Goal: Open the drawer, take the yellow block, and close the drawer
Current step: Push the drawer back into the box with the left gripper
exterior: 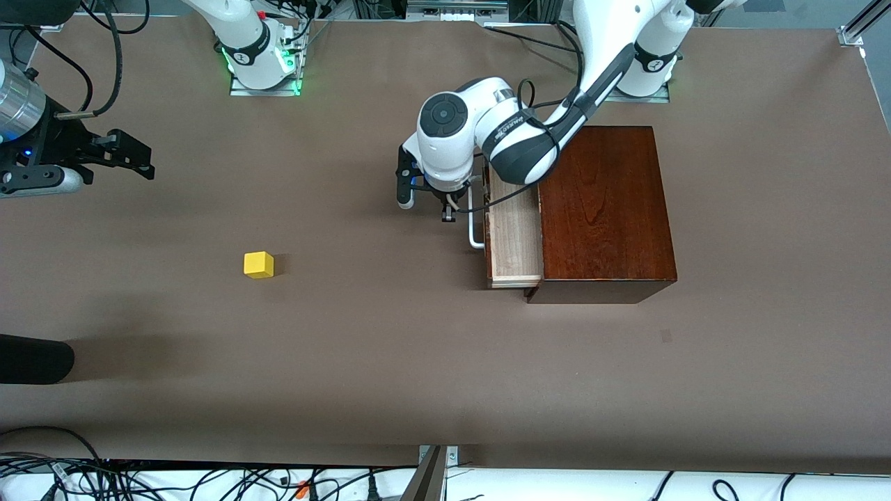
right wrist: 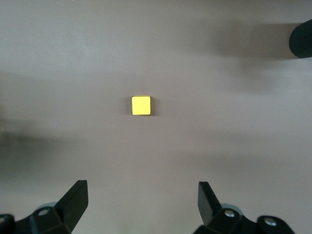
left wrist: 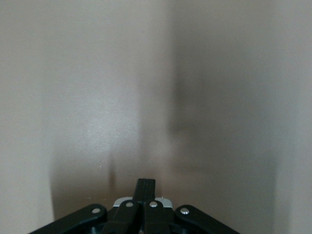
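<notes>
A: A wide brown table point(exterior: 390, 362) is filling the workspace, with both arm bases standing along its upper edge and cables trailing past its lower edge. What is sitting on it?

B: A dark wooden box point(exterior: 605, 209) is resting toward the left arm's end. Its drawer point(exterior: 514, 240) is standing partly pulled out, showing the pale wood tray, with the white handle point(exterior: 476, 229) facing the middle of the table.

A: Where is the left gripper point(exterior: 426, 202)?

B: It is hanging just beside the handle, in front of the drawer, not visibly gripping it. In the left wrist view its fingers point(left wrist: 145, 187) are lying pressed together with nothing between them. That posture suits hooking or pushing the handle rather than pinching it.

A: And the yellow block point(exterior: 258, 265)?

B: It is sitting alone on the open table, well apart from the box, toward the right arm's end and about as near the front camera as the drawer. It is not in the drawer.

A: The right gripper point(exterior: 132, 158)?

B: It is hovering above the table at its own end, fingers point(right wrist: 75, 200) spread wide and holding nothing. Its wrist camera is looking straight down at the block point(right wrist: 141, 105), centred between the fingers. Judgement: this alignment is preparing a descent onto the block, while the drawer is awaiting closing.
</notes>
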Controlling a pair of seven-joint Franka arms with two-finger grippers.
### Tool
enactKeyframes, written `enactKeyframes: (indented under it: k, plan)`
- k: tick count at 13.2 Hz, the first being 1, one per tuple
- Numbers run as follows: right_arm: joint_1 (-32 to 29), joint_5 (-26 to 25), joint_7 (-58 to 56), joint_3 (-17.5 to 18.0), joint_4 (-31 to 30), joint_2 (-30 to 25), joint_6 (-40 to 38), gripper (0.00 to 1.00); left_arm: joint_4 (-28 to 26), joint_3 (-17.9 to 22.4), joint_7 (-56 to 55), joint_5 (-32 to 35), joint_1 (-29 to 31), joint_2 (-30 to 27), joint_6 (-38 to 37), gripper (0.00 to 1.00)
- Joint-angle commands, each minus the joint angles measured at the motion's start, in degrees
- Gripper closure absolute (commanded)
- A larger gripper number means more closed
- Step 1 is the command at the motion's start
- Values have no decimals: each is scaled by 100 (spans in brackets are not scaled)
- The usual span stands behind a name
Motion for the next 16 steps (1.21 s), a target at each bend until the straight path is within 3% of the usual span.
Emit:
enactKeyframes:
  k: [1,6,16]
  plan:
    - [-82,74,42,34,166,68,-68,0,93,33,575,118,131,75,-374,99]
    - [-82,74,42,25,166,68,-68,0,128,33,576,84,368,22,-1139,98]
    - [-82,74,42,25,166,68,-68,0,181,15,611,48,966,-83,-1447,94]
